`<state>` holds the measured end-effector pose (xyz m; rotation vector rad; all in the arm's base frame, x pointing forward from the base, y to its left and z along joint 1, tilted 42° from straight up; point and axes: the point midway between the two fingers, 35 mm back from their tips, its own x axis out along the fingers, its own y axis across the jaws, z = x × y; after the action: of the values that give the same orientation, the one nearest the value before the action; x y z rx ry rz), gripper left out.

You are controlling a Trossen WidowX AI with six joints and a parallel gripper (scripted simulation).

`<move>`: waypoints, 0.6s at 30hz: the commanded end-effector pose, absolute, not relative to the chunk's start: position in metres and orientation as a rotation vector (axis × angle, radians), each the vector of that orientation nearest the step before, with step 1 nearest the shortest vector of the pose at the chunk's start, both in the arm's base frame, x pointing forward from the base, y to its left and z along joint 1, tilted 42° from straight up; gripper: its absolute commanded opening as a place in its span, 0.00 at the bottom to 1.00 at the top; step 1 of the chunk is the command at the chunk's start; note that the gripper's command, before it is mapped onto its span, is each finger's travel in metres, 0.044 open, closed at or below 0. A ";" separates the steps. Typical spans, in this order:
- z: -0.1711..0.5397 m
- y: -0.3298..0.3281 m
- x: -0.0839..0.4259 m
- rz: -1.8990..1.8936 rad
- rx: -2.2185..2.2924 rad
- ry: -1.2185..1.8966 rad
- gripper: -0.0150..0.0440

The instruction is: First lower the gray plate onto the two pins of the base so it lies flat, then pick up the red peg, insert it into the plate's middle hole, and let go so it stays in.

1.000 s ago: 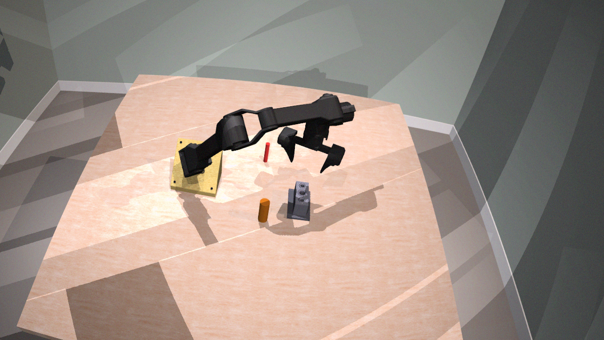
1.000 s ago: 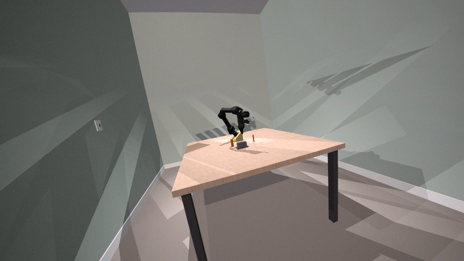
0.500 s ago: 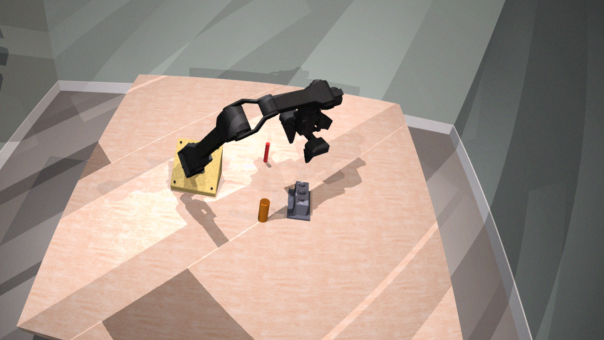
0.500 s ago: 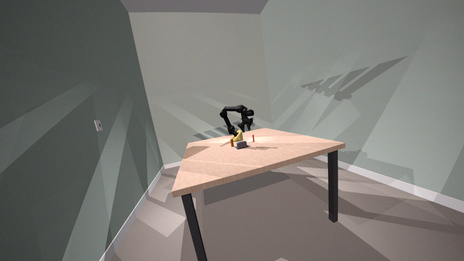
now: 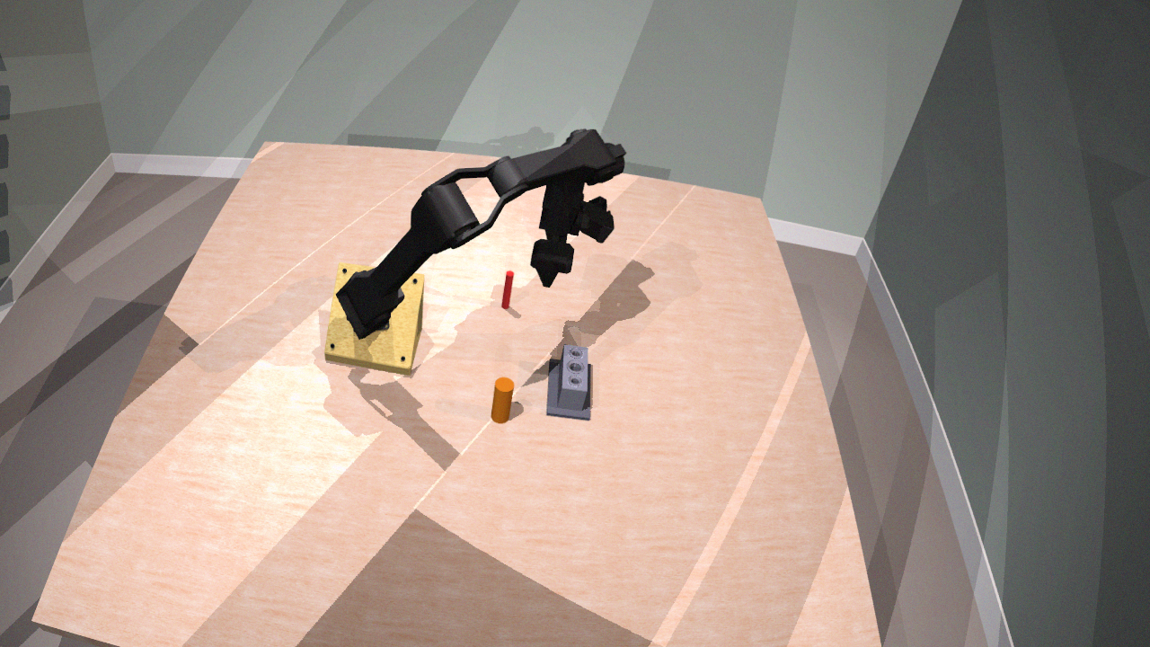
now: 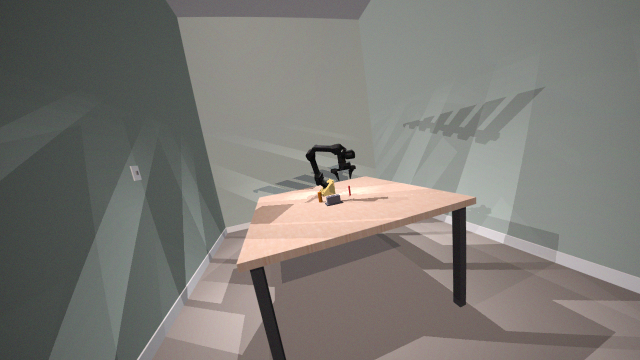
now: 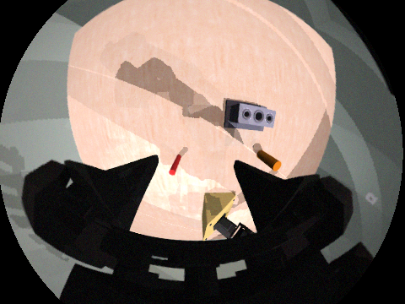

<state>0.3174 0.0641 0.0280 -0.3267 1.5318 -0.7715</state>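
The gray plate (image 5: 572,399) (image 6: 333,199) (image 7: 253,122) is a block with three holes in a row. It sits level on the gray base (image 5: 552,408) (image 7: 228,114); the pins' shafts are hidden by it. No red peg is in its middle hole. The thin red peg (image 5: 507,290) (image 6: 349,191) (image 7: 175,165) stands upright on the table, apart from the plate. My gripper (image 6: 345,179) (image 7: 197,161) is open and empty, well above the table. In the wrist view the peg shows between the fingertips, nearer the left one, but far below them.
An orange cylinder (image 5: 501,402) (image 6: 320,197) (image 7: 267,160) stands upright beside the gray base. The yellow mount (image 5: 374,354) (image 7: 219,203) carries my arm, on the other side of the peg and cylinder from the gray base in the top view.
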 end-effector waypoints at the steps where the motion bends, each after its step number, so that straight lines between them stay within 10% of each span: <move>1: -0.007 0.104 0.278 -1.253 0.188 1.182 1.00; 18: -0.012 0.110 0.264 -1.425 0.395 0.994 1.00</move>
<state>0.2774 0.1017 -0.0034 0.2593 1.1102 -1.3125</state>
